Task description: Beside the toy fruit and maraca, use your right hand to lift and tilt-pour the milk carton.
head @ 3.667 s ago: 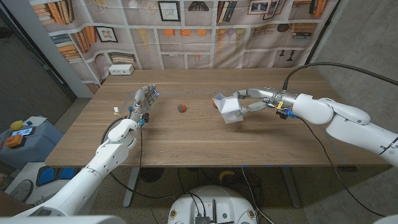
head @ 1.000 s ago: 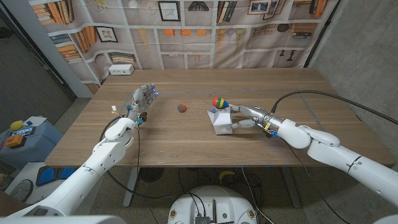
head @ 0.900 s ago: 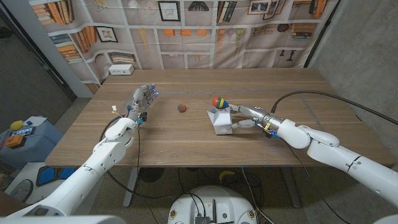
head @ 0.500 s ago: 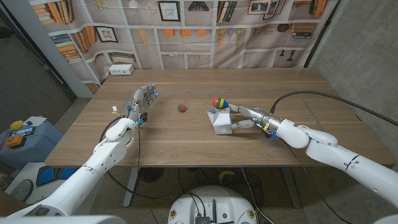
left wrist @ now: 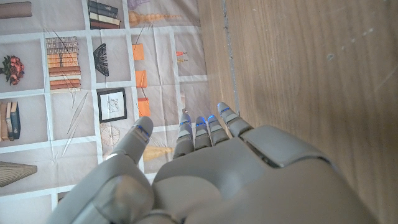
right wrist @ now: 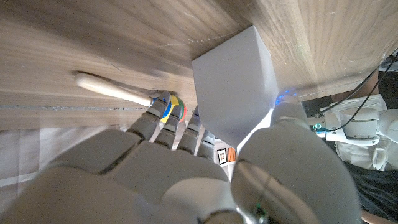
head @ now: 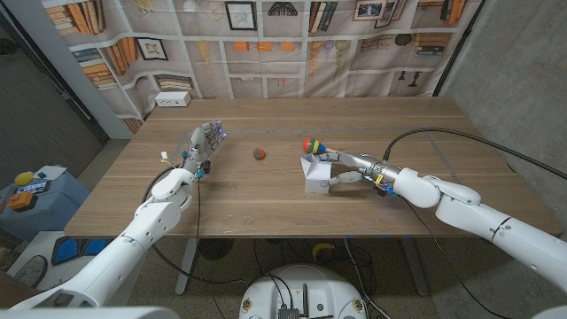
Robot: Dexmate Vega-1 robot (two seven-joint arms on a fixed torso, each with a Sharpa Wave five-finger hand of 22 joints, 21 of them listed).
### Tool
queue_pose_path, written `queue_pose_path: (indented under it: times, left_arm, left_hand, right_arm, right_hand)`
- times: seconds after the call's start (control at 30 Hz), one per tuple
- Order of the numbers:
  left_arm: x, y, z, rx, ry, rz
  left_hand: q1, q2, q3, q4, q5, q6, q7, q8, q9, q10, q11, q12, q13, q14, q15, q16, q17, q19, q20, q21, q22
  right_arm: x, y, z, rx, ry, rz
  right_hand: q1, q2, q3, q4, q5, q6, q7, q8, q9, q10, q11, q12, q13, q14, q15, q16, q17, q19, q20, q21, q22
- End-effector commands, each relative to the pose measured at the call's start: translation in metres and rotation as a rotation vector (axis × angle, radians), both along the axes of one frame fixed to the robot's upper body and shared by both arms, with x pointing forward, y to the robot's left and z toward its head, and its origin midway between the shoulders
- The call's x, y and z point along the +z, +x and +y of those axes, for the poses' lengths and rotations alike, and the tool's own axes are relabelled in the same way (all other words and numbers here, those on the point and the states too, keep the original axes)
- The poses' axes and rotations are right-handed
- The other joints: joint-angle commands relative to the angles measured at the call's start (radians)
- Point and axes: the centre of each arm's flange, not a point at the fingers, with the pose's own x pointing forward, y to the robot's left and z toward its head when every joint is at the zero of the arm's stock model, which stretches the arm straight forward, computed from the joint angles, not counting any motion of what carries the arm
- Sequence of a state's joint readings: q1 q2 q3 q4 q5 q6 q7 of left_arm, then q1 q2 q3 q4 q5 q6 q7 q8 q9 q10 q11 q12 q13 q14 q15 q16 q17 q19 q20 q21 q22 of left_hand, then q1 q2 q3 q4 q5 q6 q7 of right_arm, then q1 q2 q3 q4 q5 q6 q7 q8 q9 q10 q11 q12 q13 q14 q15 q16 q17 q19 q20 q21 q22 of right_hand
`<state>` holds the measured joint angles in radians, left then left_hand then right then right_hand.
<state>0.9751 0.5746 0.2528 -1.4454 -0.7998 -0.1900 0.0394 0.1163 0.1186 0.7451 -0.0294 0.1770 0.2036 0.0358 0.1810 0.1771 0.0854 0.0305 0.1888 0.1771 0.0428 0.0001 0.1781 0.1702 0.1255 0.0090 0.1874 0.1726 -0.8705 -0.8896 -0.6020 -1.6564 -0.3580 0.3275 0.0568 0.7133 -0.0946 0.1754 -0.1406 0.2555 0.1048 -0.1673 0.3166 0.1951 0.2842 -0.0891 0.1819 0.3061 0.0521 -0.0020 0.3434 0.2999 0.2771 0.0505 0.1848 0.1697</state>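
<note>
The white milk carton (head: 314, 175) stands about upright on the wooden table (head: 266, 199), right of centre. My right hand (head: 342, 168) grips it from the right, fingers on its far side and thumb on its near side. In the right wrist view the carton (right wrist: 239, 93) sits between my fingers (right wrist: 163, 127) and thumb. The maraca (head: 310, 143), with a colourful head and a wooden handle (right wrist: 112, 90), lies just behind the carton. A small brownish toy fruit (head: 260, 153) lies to the carton's left. My left hand (head: 202, 142) stands at the table's left, fingers apart, holding nothing.
A small white box (head: 173, 99) sits at the table's far left corner. A printed bookshelf backdrop (head: 292, 44) hangs behind the table. A black cable (head: 461, 142) arcs over my right arm. My left hand (left wrist: 217, 174) points toward the table's far edge.
The carton, held lifted and tilted further right 3.7 s ago, has come down beside the maraca and turned upright over the last second. My left hand has stayed still.
</note>
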Motion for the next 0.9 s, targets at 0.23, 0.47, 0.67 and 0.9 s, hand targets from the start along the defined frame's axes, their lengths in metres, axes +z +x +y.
queue_pose_path:
  times: [0.23, 0.47, 0.67, 0.9]
  left_arm:
    - [0.002, 0.009, -0.003, -0.009, 0.001, 0.007]
    - [0.002, 0.012, -0.004, -0.019, -0.006, 0.0]
    - [-0.001, 0.013, -0.003, -0.019, -0.009, 0.005]
    - [0.001, 0.013, -0.001, -0.022, -0.003, -0.009]
  left_hand:
    - [0.013, 0.074, 0.0, 0.0, -0.002, 0.005, 0.003, 0.003, 0.002, 0.005, -0.002, 0.006, 0.003, 0.001, 0.004, 0.005, 0.002, 0.002, 0.012, 0.008, 0.002]
    - [0.014, 0.074, 0.0, 0.001, -0.002, 0.006, 0.003, 0.004, 0.002, 0.006, -0.002, 0.006, 0.003, 0.001, 0.004, 0.005, 0.002, 0.002, 0.012, 0.008, 0.002]
    - [0.014, 0.074, 0.0, 0.002, -0.001, 0.006, 0.002, 0.003, 0.002, 0.006, -0.002, 0.006, 0.003, 0.001, 0.003, 0.005, 0.002, 0.002, 0.012, 0.008, 0.002]
    - [0.014, 0.074, 0.0, 0.003, -0.001, 0.006, 0.002, 0.003, 0.003, 0.006, -0.001, 0.006, 0.003, 0.001, 0.004, 0.005, 0.002, 0.002, 0.011, 0.008, 0.002]
  right_arm:
    - [0.005, -0.001, -0.001, 0.02, -0.04, 0.043]
    - [0.008, -0.002, -0.001, 0.018, -0.052, 0.044]
    - [0.012, -0.003, -0.002, 0.035, -0.07, 0.073]
    - [0.018, -0.006, -0.004, 0.06, -0.056, 0.084]
  right_hand:
    - [-0.04, -0.012, -0.022, 0.012, 0.041, -0.109, 0.015, -0.065, -0.003, -0.133, 0.029, -0.005, -0.015, -0.08, 0.045, -0.041, 0.006, -0.06, 0.012, -0.003, 0.004]
    - [-0.08, -0.023, -0.045, 0.026, 0.067, -0.183, 0.019, -0.106, -0.004, -0.229, 0.031, -0.007, -0.03, -0.148, 0.063, -0.074, 0.009, -0.113, 0.01, -0.006, 0.004]
    - [-0.119, -0.039, -0.072, 0.039, 0.078, -0.229, 0.034, -0.125, -0.006, -0.29, 0.035, -0.008, -0.046, -0.187, 0.07, -0.095, 0.007, -0.152, -0.001, -0.007, 0.002]
    - [-0.182, -0.058, -0.116, 0.061, 0.08, -0.291, 0.051, -0.136, -0.009, -0.364, 0.049, -0.009, -0.07, -0.227, 0.072, -0.115, 0.004, -0.196, -0.007, -0.006, 0.001]
